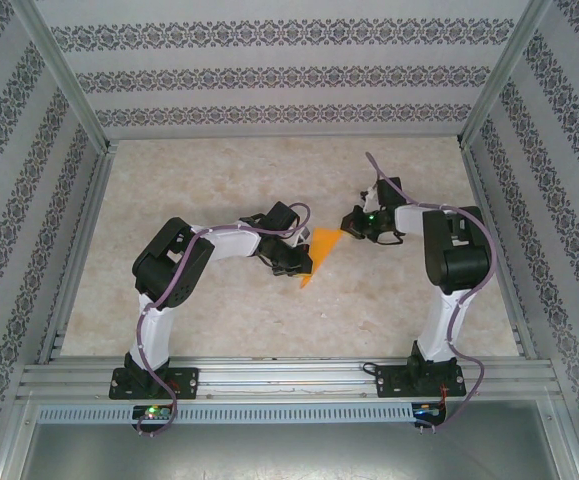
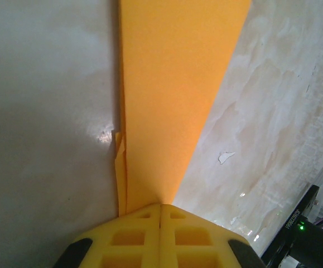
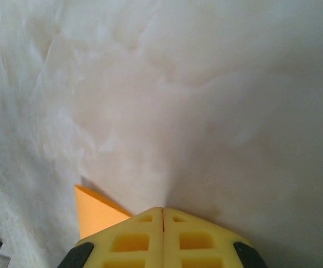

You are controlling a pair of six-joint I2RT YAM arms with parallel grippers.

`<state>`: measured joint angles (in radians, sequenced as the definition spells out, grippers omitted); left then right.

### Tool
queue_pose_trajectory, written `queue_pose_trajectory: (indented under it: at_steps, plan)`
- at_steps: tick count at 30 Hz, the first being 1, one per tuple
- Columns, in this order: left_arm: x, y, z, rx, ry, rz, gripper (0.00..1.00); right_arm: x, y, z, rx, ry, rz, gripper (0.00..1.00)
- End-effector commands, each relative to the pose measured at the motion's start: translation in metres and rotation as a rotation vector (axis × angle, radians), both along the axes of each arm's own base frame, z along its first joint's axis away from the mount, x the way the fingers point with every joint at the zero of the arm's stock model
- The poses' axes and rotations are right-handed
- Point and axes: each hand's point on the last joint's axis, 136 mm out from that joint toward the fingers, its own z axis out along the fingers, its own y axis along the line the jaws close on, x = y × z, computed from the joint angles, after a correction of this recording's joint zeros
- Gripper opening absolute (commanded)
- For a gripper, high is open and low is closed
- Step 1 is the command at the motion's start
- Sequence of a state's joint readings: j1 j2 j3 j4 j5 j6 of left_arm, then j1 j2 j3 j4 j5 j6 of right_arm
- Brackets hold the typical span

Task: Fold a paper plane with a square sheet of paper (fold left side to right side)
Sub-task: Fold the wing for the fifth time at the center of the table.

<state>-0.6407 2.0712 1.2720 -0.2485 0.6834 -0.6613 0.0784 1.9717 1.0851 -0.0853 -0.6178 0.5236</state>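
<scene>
The square sheet of paper (image 1: pixel 320 254) lies flat mid-table, folded into a slim orange dart like a paper plane, its point toward the near edge. My left gripper (image 1: pixel 299 264) is shut, and its yellow fingertips (image 2: pixel 150 215) rest on the narrow end of the paper (image 2: pixel 172 84). Layered edges show along the paper's left side. At the paper's far wide end, my right gripper (image 1: pixel 352 222) is shut too. Its fingertips (image 3: pixel 175 218) sit on the table, with an orange corner of the paper (image 3: pixel 91 213) just to their left.
The pale marbled tabletop (image 1: pixel 219 190) is boxed in by aluminium frame rails (image 1: pixel 279 372) and patterned walls (image 1: pixel 269 75). A small white chip (image 2: pixel 225 157) marks the table right of the paper. Part of the right arm with a green light (image 2: pixel 300 226) shows nearby.
</scene>
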Motion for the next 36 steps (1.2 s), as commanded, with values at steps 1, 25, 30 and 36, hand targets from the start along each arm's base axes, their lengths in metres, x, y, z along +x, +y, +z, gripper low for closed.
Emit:
queue_pose_trajectory:
  at_steps: [1,25,30,36]
  plan:
    - [-0.047,0.052,-0.067,0.29,0.178,0.01,0.0,0.02,-0.019,0.007,-0.018,-0.039,-0.063,0.0]
    - [-0.042,0.048,-0.063,0.271,0.158,0.02,0.0,-0.075,0.069,0.018,0.103,0.068,0.025,0.0]
    - [-0.043,0.048,-0.063,0.27,0.159,0.021,0.0,-0.087,0.075,0.008,0.114,0.115,0.022,0.0]
    - [-0.042,0.047,-0.064,0.269,0.159,0.02,0.0,-0.097,0.082,0.005,0.129,0.135,0.039,0.0]
